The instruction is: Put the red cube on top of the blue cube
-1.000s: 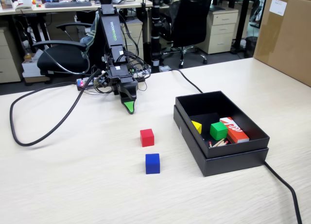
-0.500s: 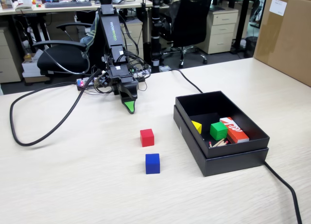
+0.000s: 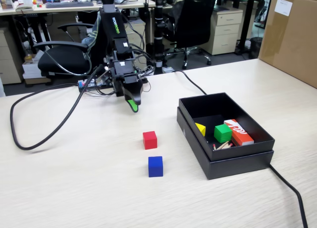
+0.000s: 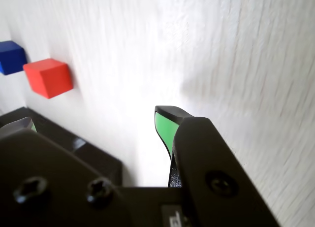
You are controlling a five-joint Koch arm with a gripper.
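Two small blocks sit close together on the pale wooden table (image 3: 74,188): the matte red cube (image 3: 150,140) and the matte blue cube (image 3: 155,166). My black gripper (image 3: 132,107) hangs well apart from them, holding nothing; I cannot tell if it is open. I must open wide, drop straight over red.

Bare table (image 3: 99,154) surrounds the red cube (image 3: 150,140) and blue cube (image 3: 155,166); the black box (image 3: 233,159) stands right.

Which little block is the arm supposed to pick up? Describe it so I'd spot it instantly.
Find the black box on the right of the wooden table in the fixed view. Just left of it two small blocks sit in the open; take the red cube, the one nearer the arm. Its neighbour, the blue cube, differs only in colour.
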